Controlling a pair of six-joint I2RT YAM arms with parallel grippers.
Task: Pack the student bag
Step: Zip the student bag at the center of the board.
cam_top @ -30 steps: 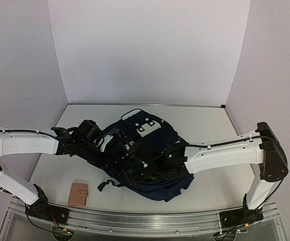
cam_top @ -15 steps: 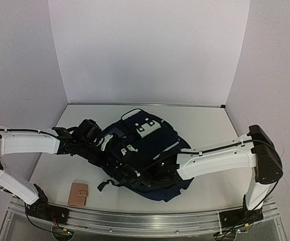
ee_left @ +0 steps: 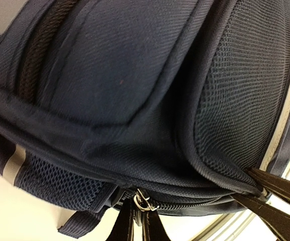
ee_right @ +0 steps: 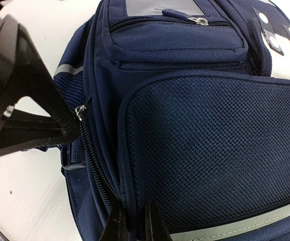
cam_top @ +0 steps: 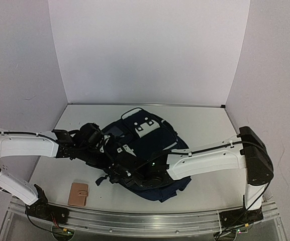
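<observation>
Your left gripper [ee_left: 138, 219] pinches the zipper pull [ee_left: 142, 201] at its fingertips, while your right gripper [ee_right: 133, 215] nips a seam of the student bag [ee_right: 200, 150] lying ahead, probably steadying it for unzipping.

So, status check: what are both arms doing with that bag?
Left end effector shut on small metal zipper pull. Right end effector shut on seam of large dark navy fabric backpack. Small tan wallet lies apart, unpacked.

student bag [ee_right: 185, 60] matt woven cloth, rough mesh panel [ee_right: 210, 160], metal zip pull [ee_left: 142, 201]
</observation>
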